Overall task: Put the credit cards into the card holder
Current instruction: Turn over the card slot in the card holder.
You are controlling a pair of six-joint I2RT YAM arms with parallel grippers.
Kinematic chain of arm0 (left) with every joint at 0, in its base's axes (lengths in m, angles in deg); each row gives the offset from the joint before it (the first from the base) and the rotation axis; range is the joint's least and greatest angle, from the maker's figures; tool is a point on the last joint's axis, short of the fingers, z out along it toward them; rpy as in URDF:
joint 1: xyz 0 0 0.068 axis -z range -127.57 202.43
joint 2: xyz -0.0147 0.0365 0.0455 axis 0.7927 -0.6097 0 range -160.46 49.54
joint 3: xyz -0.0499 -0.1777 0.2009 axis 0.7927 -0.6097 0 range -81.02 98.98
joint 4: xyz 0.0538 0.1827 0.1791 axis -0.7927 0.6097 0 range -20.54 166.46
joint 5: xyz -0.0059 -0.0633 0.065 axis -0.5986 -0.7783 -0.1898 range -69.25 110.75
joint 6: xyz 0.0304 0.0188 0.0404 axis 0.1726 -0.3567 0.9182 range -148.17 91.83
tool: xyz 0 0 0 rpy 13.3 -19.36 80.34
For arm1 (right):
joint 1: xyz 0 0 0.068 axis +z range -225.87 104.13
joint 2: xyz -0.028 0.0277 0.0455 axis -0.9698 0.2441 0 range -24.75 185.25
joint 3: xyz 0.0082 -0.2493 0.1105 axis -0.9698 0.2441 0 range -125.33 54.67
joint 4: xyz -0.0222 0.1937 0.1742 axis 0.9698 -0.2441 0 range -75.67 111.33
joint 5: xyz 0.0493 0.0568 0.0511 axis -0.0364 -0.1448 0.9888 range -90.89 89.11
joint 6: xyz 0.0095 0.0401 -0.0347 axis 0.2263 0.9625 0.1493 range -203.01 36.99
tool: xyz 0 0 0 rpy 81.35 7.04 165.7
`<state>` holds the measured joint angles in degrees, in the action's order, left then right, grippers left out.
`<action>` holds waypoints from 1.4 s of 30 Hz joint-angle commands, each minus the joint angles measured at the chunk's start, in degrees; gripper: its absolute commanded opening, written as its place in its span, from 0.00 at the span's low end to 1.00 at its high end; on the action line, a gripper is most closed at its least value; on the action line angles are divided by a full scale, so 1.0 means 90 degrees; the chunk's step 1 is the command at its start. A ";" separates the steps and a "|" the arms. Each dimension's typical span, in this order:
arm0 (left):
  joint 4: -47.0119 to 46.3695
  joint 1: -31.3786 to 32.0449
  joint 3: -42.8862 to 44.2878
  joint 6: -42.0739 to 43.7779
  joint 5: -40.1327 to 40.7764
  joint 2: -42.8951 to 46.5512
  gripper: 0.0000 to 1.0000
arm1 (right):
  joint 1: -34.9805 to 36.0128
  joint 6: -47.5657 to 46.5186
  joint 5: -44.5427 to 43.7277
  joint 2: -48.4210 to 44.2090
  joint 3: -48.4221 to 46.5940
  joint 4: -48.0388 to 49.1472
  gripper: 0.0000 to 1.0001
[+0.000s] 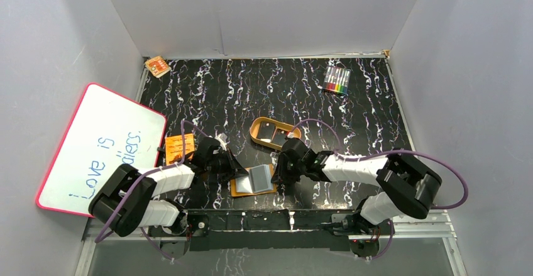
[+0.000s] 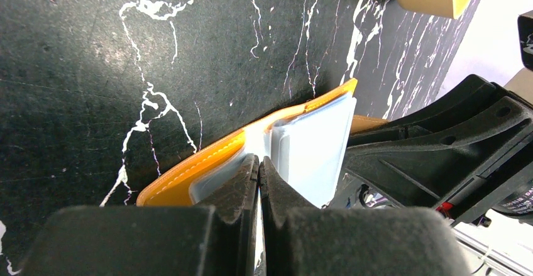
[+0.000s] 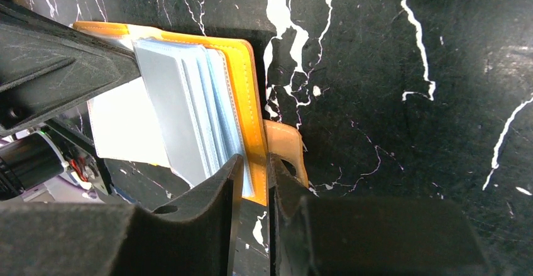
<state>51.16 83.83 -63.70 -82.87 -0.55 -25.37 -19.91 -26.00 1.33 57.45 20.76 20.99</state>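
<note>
So both arms are on the small orange-brown leather card holder [image 1: 253, 180] right now. It lies open on the black, white-veined marble-look worktop [image 1: 377, 125], close to the near edge and between the two arms. The left tool [image 2: 258, 166] is squeezed nearly shut, just a sliver of a gap. From its wrist camera it looks like its tips are pressing on the pale blue-grey clear sleeves [image 2: 314, 144] near the holder's middle fold. The right tool [image 3: 254, 172] is still part open, with the stitched right edge of the cover running in between its fingers, just beside the little snap tab [image 3: 286, 150]. My read on why: a floppy folder like this wants to fold shut or slide about, so it gets held at the middle and the right edge, which spreads the fan of sleeves and makes the openings reachable. Problem is that leaves no free tool for the cards. The thin black rectangular credit cards [image 1: 268, 131] seem to be the dark flat shapes in the tan oval tray [image 1: 254, 131] just behind the holder and apart from it. They're too small from above for me to count or be sure of. No card shows in either tool or in any sleeve I can see, so I'd say the actual loading hasn't started. I'd guess one tool has to let go and fetch a card, and the risk is that the holder folds up the moment it does.
</note>
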 commanded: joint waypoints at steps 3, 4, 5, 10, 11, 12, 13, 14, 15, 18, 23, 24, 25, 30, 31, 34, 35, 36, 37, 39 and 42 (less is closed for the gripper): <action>0.0909 0.0037 -0.0361 0.0216 0.0453 -0.0366 0.00 | -0.0007 -0.0199 0.0237 0.0174 -0.0350 0.0339 0.30; 0.0889 0.0037 -0.0367 0.0204 0.0444 -0.0381 0.00 | -0.0006 -0.0247 0.0325 0.0205 -0.0364 0.0407 0.31; 0.0866 0.0039 -0.0371 0.0205 0.0427 -0.0400 0.00 | -0.0001 -0.0272 0.0398 0.0240 -0.0395 0.0448 0.31; 0.0833 0.0037 -0.0363 0.0189 0.0404 -0.0418 0.00 | 0.0045 -0.0366 0.0558 0.0250 -0.0524 0.0593 0.34; 0.0833 0.0037 -0.0363 0.0186 0.0404 -0.0409 0.00 | 0.0054 -0.0381 0.0568 0.0232 -0.0549 0.0606 0.34; 0.0833 0.0037 -0.0362 0.0186 0.0409 -0.0407 0.00 | 0.0063 -0.0393 0.0594 0.0209 -0.0557 0.0642 0.34; 0.0833 0.0037 -0.0362 0.0189 0.0404 -0.0407 0.00 | 0.0075 -0.0409 0.0614 0.0183 -0.0575 0.0676 0.35; 0.0833 0.0037 -0.0362 0.0179 0.0404 -0.0398 0.00 | 0.0085 -0.0428 0.0657 0.0175 -0.0586 0.0748 0.35; 0.0828 0.0037 -0.0356 0.0174 0.0395 -0.0399 0.00 | 0.0090 -0.0455 0.0740 0.0186 -0.0606 0.0838 0.35; 0.0814 0.0037 -0.0337 0.0151 0.0371 -0.0397 0.00 | 0.0116 -0.0484 0.1118 0.0361 -0.0699 0.1081 0.35; 0.0823 0.0042 -0.0314 0.0117 0.0345 -0.0351 0.00 | 0.0198 -0.0368 0.1313 0.0556 -0.0805 0.1336 0.39; 0.0832 0.0037 -0.0322 0.0108 0.0351 -0.0336 0.00 | 0.0198 -0.0338 0.1299 0.0564 -0.0800 0.1357 0.40; 0.0841 0.0037 -0.0323 0.0105 0.0335 -0.0325 0.00 | 0.0198 -0.0309 0.1286 0.0580 -0.0794 0.1365 0.40; 0.0903 0.0036 -0.0361 0.0056 0.0375 -0.0211 0.00 | 0.0198 -0.0163 0.1191 0.0627 -0.0807 0.1483 0.42; 0.0918 0.0037 -0.0371 0.0032 0.0377 -0.0171 0.00 | 0.0198 -0.0136 0.1148 0.0649 -0.0832 0.1491 0.43; 0.0959 0.0037 -0.0391 -0.0035 0.0413 -0.0039 0.00 | 0.0198 -0.0033 0.1022 0.0740 -0.0925 0.1460 0.47; 0.0989 0.0037 -0.0384 -0.0046 0.0428 0.0017 0.00 | 0.0198 0.0019 0.0985 0.0770 -0.0950 0.1453 0.48; 0.1018 0.0037 -0.0368 -0.0052 0.0439 0.0052 0.00 | 0.0198 0.0061 0.0939 0.0813 -0.0978 0.1454 0.49; 0.1059 0.0037 -0.0356 -0.0046 0.0454 0.0089 0.00 | 0.0198 0.0099 0.0894 0.0840 -0.0999 0.1449 0.50; 0.1137 0.0037 -0.0334 -0.0054 0.0472 0.0168 0.00 | 0.0196 0.0185 0.0849 0.0906 -0.1040 0.1465 0.52; 0.1216 0.0037 -0.0340 -0.0120 0.0496 0.0324 0.00 | 0.0198 0.0295 0.0776 0.1009 -0.1094 0.1447 0.54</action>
<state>52.21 83.77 -64.49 -84.82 1.72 -22.99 -17.98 -25.87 11.87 65.34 14.75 26.46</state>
